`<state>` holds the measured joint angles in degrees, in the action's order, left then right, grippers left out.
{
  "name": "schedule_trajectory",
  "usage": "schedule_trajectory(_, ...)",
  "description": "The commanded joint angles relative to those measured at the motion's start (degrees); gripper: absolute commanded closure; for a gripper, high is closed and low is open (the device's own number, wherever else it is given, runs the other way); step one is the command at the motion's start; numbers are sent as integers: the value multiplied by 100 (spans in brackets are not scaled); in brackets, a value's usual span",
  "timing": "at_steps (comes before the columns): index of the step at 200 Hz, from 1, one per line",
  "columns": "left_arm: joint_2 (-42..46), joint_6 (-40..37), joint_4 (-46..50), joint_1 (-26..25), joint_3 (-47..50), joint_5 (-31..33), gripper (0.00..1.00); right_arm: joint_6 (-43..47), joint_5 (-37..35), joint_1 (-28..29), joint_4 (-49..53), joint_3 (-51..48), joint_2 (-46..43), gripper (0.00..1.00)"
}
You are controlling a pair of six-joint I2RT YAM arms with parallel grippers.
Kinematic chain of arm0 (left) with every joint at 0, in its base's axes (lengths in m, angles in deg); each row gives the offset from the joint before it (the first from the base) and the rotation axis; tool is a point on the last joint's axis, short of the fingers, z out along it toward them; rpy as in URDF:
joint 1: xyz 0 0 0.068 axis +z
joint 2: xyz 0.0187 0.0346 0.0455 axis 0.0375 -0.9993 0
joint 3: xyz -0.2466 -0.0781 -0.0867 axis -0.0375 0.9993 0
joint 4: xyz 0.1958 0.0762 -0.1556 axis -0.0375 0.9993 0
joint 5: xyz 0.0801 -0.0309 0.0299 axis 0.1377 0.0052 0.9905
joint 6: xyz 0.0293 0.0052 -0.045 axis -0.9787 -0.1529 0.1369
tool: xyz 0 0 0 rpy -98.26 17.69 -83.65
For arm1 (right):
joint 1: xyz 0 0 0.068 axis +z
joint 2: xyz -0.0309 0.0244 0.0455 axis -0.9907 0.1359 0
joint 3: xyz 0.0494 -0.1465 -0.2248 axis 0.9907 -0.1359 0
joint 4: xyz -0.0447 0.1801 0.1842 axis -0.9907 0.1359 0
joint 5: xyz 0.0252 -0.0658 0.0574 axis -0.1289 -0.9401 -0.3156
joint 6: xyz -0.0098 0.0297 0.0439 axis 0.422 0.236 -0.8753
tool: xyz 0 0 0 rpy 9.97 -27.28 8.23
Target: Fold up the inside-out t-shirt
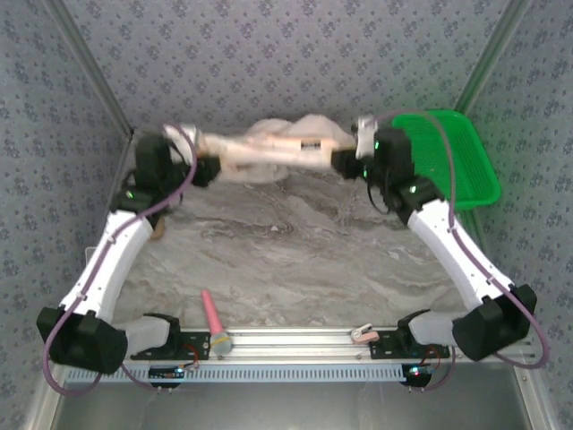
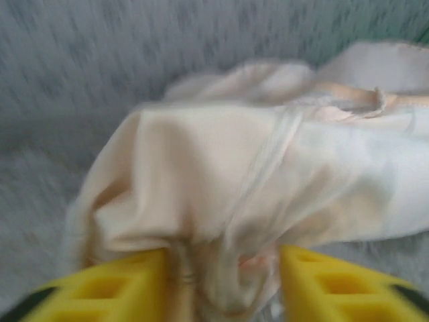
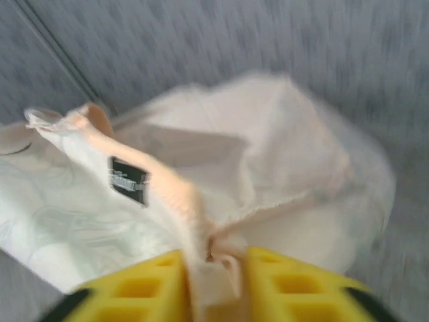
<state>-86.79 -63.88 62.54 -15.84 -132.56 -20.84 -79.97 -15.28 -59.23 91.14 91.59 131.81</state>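
the left end effector [image 2: 224, 261] and right end effector [image 3: 214, 263] each pinch the bunched t-shirt [image 1: 273, 148]; best to draw them apart evenly, then lay it flat on the desk [image 1: 295, 260].

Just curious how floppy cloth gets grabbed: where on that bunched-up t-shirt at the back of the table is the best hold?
On the inside-out t-shirt, probably the thick neck hem, beside the dark label, approached from the right end. That seam stands up as a firm ridge, unlike the loose cloth around it; the right gripper pinches it there.
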Motion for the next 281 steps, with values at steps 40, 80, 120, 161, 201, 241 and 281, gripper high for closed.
schedule_trajectory(40, -114, 878, 767, -500, 1162, -423, 6, -266, -324, -12, 853, -1180, 339, 49)
schedule_trajectory(80, -1008, 1002, 1047, -741, 243, -259, 14, -96, -4, 386, 880, -151, 1382, 46)
schedule_trajectory(120, -2477, 969, 502, -1229, -752, 137, 15, -213, -641, 569, 1186, 869, 2655, 46)
schedule_trajectory(161, -3931, 706, 1173, -1464, -1933, 706, 16, -378, 570, 30, 1266, 770, 3290, 45)
schedule_trajectory(201, -4264, 646, 1180, -1631, -1603, 1101, 23, -389, 758, 78, 1218, 589, 3514, 57)
schedule_trajectory(241, -4385, 259, 1162, -1616, -1513, 1102, 87, -390, 794, -50, 1255, 574, 3417, 100)
schedule_trajectory(281, -3519, -214, 1339, -1599, -1797, 883, 100, -623, 265, -352, 1141, 524, 2458, 100)
